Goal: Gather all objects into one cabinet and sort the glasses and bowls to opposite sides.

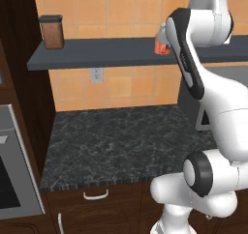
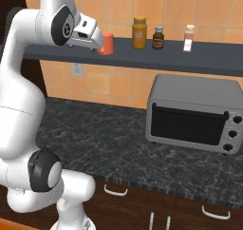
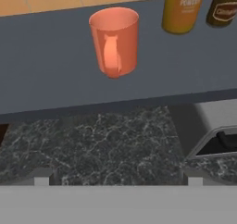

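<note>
An orange-red mug (image 3: 114, 41) with a handle stands upright on the dark wall shelf (image 3: 46, 79), its handle turned toward the hand camera. The mug (image 2: 106, 43) shows beside the hand in the right base view, and the mug (image 1: 161, 45) peeks out from behind the forearm in the left base view. My gripper (image 3: 118, 179) is open, its two tips spread wide, a short way in front of the mug and slightly above it, holding nothing. The gripper (image 2: 98, 42) sits straight in front of the mug above shelf height.
On the shelf stand a yellow bottle (image 2: 139, 33), a dark bottle (image 2: 158, 37), a small shaker (image 2: 189, 38) and a brown jar (image 1: 51, 31). A toaster oven (image 2: 190, 112) sits on the black stone counter (image 1: 121, 141). A built-in oven (image 1: 9, 170) is at far left.
</note>
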### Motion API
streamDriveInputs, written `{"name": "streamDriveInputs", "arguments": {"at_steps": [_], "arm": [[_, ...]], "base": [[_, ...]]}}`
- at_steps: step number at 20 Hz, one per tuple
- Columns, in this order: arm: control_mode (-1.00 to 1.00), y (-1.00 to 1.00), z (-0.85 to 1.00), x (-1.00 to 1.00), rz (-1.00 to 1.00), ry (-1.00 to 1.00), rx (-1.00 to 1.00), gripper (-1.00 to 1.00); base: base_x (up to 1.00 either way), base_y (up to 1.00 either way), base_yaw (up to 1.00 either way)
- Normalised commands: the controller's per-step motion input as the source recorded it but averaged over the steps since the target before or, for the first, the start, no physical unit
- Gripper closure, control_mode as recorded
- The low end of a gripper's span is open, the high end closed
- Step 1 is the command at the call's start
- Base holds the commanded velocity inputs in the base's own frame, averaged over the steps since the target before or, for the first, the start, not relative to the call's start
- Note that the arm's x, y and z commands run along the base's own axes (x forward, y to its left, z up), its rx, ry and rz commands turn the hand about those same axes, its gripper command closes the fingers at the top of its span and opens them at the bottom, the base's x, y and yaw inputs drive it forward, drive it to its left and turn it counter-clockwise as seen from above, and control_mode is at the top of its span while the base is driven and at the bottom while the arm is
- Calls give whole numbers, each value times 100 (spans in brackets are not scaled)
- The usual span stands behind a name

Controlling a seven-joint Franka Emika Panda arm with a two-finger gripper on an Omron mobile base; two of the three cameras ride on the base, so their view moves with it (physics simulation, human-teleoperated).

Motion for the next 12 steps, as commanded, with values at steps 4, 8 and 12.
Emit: {"name": "streamDriveInputs", "arguments": {"at_steps": [4, 8, 12], "arm": [[-100, 0, 0, 39, -6, 0, 0, -100], [-100, 0, -9, 30, -3, 1, 0, -100], [-100, 0, -20, 26, -1, 4, 0, -100]], "base": [[0, 0, 0], [0, 0, 0], [0, 0, 0]]}}
